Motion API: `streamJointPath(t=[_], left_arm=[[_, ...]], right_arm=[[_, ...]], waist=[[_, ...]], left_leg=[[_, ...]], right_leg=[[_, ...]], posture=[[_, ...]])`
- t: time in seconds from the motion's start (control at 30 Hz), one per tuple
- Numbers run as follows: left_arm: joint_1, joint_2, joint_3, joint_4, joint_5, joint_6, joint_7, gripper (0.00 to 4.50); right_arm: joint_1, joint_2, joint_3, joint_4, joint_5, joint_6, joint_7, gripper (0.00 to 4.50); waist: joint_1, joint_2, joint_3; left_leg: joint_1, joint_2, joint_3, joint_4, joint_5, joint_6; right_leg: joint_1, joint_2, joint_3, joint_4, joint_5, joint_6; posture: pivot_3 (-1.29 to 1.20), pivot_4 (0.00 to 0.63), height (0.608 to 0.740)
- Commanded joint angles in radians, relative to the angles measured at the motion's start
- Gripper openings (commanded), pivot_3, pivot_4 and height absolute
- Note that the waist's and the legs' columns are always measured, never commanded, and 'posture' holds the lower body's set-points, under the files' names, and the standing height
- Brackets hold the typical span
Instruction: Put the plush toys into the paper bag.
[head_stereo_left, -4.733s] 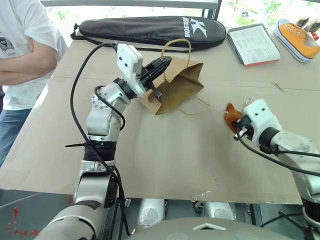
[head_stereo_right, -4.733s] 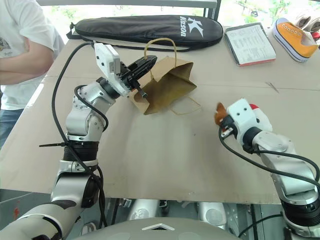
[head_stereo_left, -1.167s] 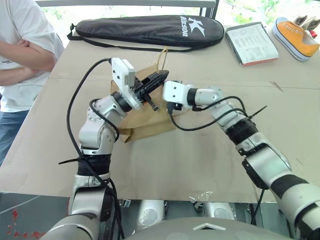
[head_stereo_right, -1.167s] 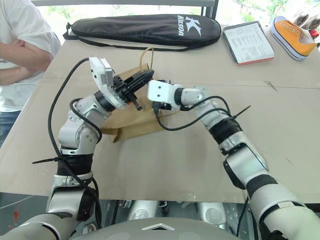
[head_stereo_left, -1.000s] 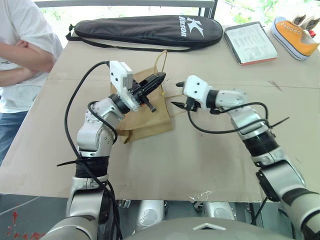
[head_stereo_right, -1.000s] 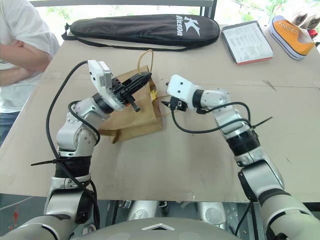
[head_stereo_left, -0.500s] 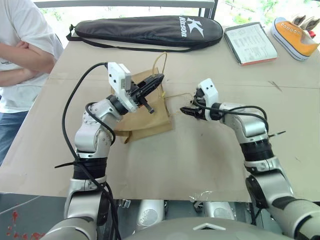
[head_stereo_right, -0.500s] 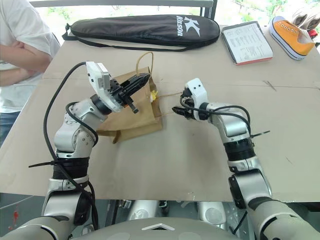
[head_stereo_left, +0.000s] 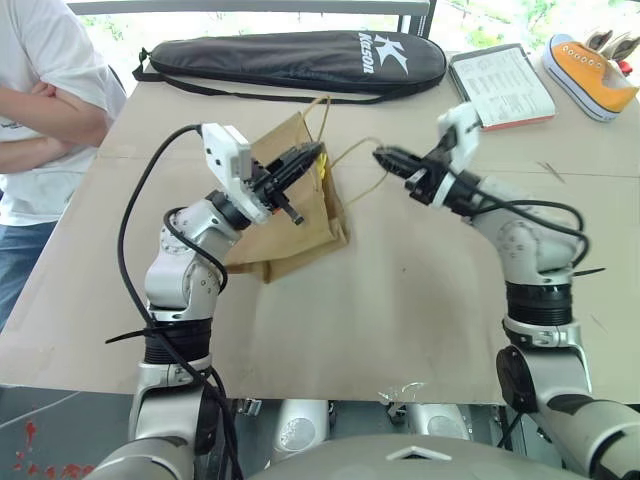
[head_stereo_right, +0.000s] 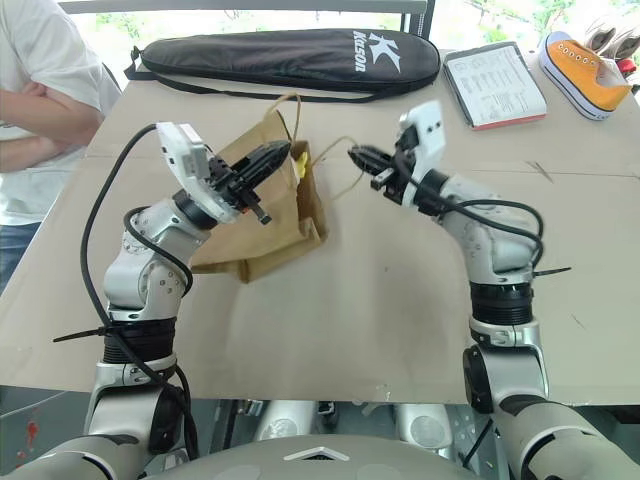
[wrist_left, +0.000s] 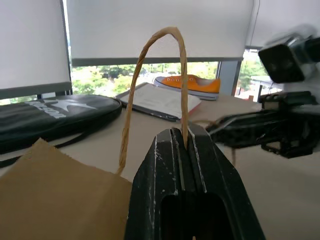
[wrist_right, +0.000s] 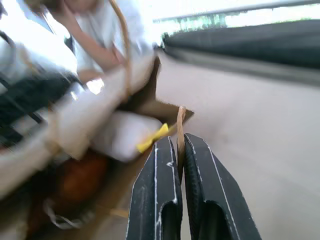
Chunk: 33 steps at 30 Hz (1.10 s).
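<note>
The paper bag (head_stereo_left: 290, 215) lies near the middle of the counter (head_stereo_left: 400, 320), with its mouth facing 3 o'clock. That mouth is crossed by a cord handle (head_stereo_left: 352, 160) drawn tight by the right tool (head_stereo_left: 382, 155), and the left tool (head_stereo_left: 315, 152) grips the other handle at its upper rim. Bare counter runs from 3 to 6 o'clock of the bag. At 12 o'clock a black case (head_stereo_left: 290, 60) blocks the far edge; a person (head_stereo_left: 45, 100) stands at 9 o'clock.

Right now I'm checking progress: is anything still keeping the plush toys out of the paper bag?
Nothing visible does. The white toy and orange-brown toy already lie inside the paper bag, whose handles the left gripper and right gripper hold.
</note>
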<state>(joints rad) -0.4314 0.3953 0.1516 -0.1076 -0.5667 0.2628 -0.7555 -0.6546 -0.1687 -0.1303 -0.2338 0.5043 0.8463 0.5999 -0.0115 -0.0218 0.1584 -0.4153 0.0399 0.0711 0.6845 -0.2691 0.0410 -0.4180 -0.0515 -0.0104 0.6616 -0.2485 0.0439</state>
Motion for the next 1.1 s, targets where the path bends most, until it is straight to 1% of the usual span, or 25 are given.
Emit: streamJointPath(t=[0.03, 0.1, 0.17, 0.27, 0.33, 0.37, 0.47, 0.53, 0.6, 0.67, 0.73, 0.77, 0.8, 0.83, 0.87, 0.9, 0.93, 1.0, 1.03, 1.1], left_arm=[[-0.047, -0.003, 0.064, -0.017, -0.062, 0.006, 0.026, 0.00], [-0.075, -0.012, 0.088, 0.010, -0.085, 0.007, 0.035, 0.00], [-0.096, -0.020, 0.093, 0.035, -0.091, 0.002, 0.030, 0.00], [-0.111, -0.033, 0.060, 0.066, -0.061, -0.011, 0.016, 0.00], [-0.132, -0.042, 0.054, 0.091, -0.049, -0.013, 0.022, 0.00], [-0.142, -0.039, 0.046, 0.117, -0.032, -0.013, 0.022, 0.00], [-0.164, -0.040, 0.005, 0.173, 0.028, -0.040, 0.009, 0.00], [-0.194, -0.055, -0.011, 0.193, 0.035, -0.035, 0.008, 0.00], [-0.224, -0.050, -0.028, 0.236, 0.047, -0.041, -0.030, 0.00], [-0.236, -0.026, -0.043, 0.270, 0.045, -0.019, -0.089, 0.00], [-0.234, -0.008, -0.049, 0.275, 0.027, 0.002, -0.141, 0.70], [-0.235, 0.000, -0.043, 0.274, 0.010, 0.024, -0.159, 1.13], [-0.234, 0.019, -0.035, 0.273, -0.007, 0.054, -0.182, 1.38], [-0.232, 0.038, -0.024, 0.270, -0.028, 0.088, -0.203, 1.96], [-0.226, 0.066, -0.009, 0.265, -0.056, 0.132, -0.231, 2.28], [-0.217, 0.092, 0.004, 0.261, -0.081, 0.170, -0.257, 2.84], [-0.209, 0.116, 0.014, 0.257, -0.100, 0.201, -0.277, 3.18], [-0.180, 0.174, 0.035, 0.245, -0.135, 0.249, -0.333, 3.96], [-0.156, 0.212, 0.049, 0.229, -0.161, 0.285, -0.371, 4.44], [-0.103, 0.274, 0.071, 0.196, -0.214, 0.352, -0.433, 4.44]], right_arm=[[-0.064, -0.013, -0.088, -0.193, 0.146, 0.106, -0.087, 0.06], [-0.094, -0.020, -0.136, -0.249, 0.226, 0.166, -0.142, 0.06], [-0.087, -0.045, -0.149, -0.278, 0.256, 0.199, -0.171, 0.06], [-0.067, -0.070, -0.161, -0.316, 0.301, 0.221, -0.213, 0.06], [-0.115, -0.057, -0.202, -0.336, 0.384, 0.241, -0.285, 0.06], [-0.124, -0.069, -0.205, -0.343, 0.404, 0.258, -0.309, 0.06], [-0.069, -0.134, -0.188, -0.367, 0.417, 0.298, -0.334, 0.06], [-0.074, -0.128, -0.225, -0.380, 0.484, 0.307, -0.379, 0.06], [-0.067, -0.160, -0.213, -0.401, 0.470, 0.315, -0.420, 0.06], [-0.010, -0.219, -0.203, -0.412, 0.449, 0.306, -0.400, 0.06], [0.046, -0.271, -0.227, -0.432, 0.477, 0.303, -0.374, 0.57], [0.066, -0.307, -0.234, -0.447, 0.485, 0.307, -0.369, 1.01], [0.077, -0.355, -0.240, -0.467, 0.482, 0.314, -0.367, 1.28], [0.082, -0.395, -0.254, -0.486, 0.501, 0.319, -0.364, 1.84], [0.081, -0.436, -0.292, -0.498, 0.581, 0.322, -0.360, 2.17], [0.083, -0.476, -0.331, -0.504, 0.682, 0.320, -0.361, 2.76], [0.089, -0.517, -0.366, -0.503, 0.785, 0.315, -0.364, 3.06], [0.128, -0.612, -0.416, -0.510, 0.954, 0.293, -0.394, 3.11], [0.160, -0.676, -0.452, -0.511, 1.040, 0.280, -0.401, 3.11], [0.219, -0.774, -0.500, -0.514, 1.159, 0.248, -0.420, 3.11]], waist=[[0.001, 0.000, 0.000], [0.002, 0.000, 0.000], [0.003, 0.000, 0.000], [0.003, 0.000, 0.000], [0.002, 0.000, 0.000], [0.001, 0.000, 0.000], [0.000, 0.000, 0.000], [0.003, 0.000, 0.000], [0.004, 0.000, 0.000], [0.005, 0.000, 0.000], [0.002, -0.001, 0.000], [0.001, -0.001, 0.000], [-0.001, 0.000, 0.000], [-0.001, 0.001, 0.001], [-0.003, 0.001, 0.001], [-0.004, 0.001, 0.001], [-0.005, 0.001, 0.001], [-0.004, 0.001, 0.001], [-0.004, 0.001, 0.001], [-0.004, 0.001, 0.001]], left_leg=[[0.000, 0.000, 0.000, 0.000, 0.000, 0.000], [0.000, 0.000, 0.000, 0.000, 0.000, 0.000], [0.000, -0.001, -0.001, 0.000, 0.000, 0.000], [0.000, -0.001, 0.000, 0.000, 0.000, 0.000], [0.000, -0.002, 0.000, 0.000, 0.000, 0.000], [0.000, -0.001, 0.000, 0.000, 0.000, 0.000], [0.000, -0.001, 0.000, 0.000, 0.000, 0.000], [0.000, -0.001, 0.000, 0.000, 0.000, 0.000], [-0.001, -0.001, 0.000, 0.000, 0.000, 0.000], [-0.001, -0.001, 0.000, 0.000, 0.000, 0.000], [-0.001, -0.001, 0.000, 0.000, 0.000, 0.001], [-0.001, -0.001, 0.000, -0.001, 0.000, 0.001], [-0.001, -0.001, 0.000, -0.001, 0.000, 0.001], [-0.001, -0.001, 0.000, -0.001, 0.000, 0.001], [-0.001, -0.001, 0.000, -0.001, 0.000, 0.001], [-0.001, 0.000, 0.000, -0.001, -0.001, 0.002], [-0.001, 0.000, 0.000, -0.001, -0.002, 0.003], [0.000, 0.001, 0.000, -0.001, -0.002, 0.004], [-0.001, 0.002, 0.000, -0.002, -0.002, 0.004], [0.000, 0.002, 0.000, -0.002, -0.003, 0.004]], right_leg=[[0.000, 0.000, 0.000, 0.000, 0.000, 0.000], [0.000, 0.000, -0.001, 0.000, 0.000, 0.000], [0.001, -0.001, -0.001, 0.000, 0.000, 0.000], [0.001, -0.001, -0.001, -0.001, 0.000, 0.000], [0.001, -0.001, -0.001, -0.001, 0.000, 0.000], [0.001, 0.000, -0.001, -0.001, 0.000, 0.000], [0.001, 0.001, -0.001, -0.001, 0.000, 0.000], [0.001, 0.001, 0.000, -0.001, 0.000, 0.000], [0.000, 0.000, 0.000, -0.002, 0.000, 0.000], [0.000, 0.001, 0.000, -0.002, 0.000, 0.000], [0.001, 0.001, 0.000, -0.002, 0.000, 0.000], [0.001, 0.001, 0.000, -0.003, 0.000, 0.000], [0.001, 0.001, 0.000, -0.003, 0.000, 0.000], [0.000, 0.001, 0.001, -0.003, 0.000, 0.000], [0.000, 0.001, 0.001, -0.003, 0.000, 0.000], [0.000, 0.002, 0.001, -0.003, 0.000, 0.000], [-0.001, 0.002, 0.001, -0.003, 0.000, 0.000], [0.000, 0.003, 0.001, -0.003, 0.000, 0.000], [-0.001, 0.003, 0.001, -0.003, 0.000, 0.000], [0.000, 0.002, 0.001, -0.004, -0.001, 0.000]], posture=[[0.00, 0.150, 0.740], [0.00, 0.150, 0.740], [0.00, 0.150, 0.740], [0.00, 0.150, 0.740], [0.00, 0.150, 0.740], [0.00, 0.150, 0.740], [0.00, 0.150, 0.740], [0.00, 0.150, 0.740], [0.00, 0.150, 0.740], [0.00, 0.150, 0.740], [0.00, 0.150, 0.740], [0.00, 0.150, 0.740], [0.00, 0.150, 0.740], [0.00, 0.150, 0.740], [0.00, 0.150, 0.740], [0.00, 0.150, 0.740], [0.00, 0.150, 0.740], [0.00, 0.150, 0.740], [0.00, 0.150, 0.740], [0.00, 0.150, 0.740]])
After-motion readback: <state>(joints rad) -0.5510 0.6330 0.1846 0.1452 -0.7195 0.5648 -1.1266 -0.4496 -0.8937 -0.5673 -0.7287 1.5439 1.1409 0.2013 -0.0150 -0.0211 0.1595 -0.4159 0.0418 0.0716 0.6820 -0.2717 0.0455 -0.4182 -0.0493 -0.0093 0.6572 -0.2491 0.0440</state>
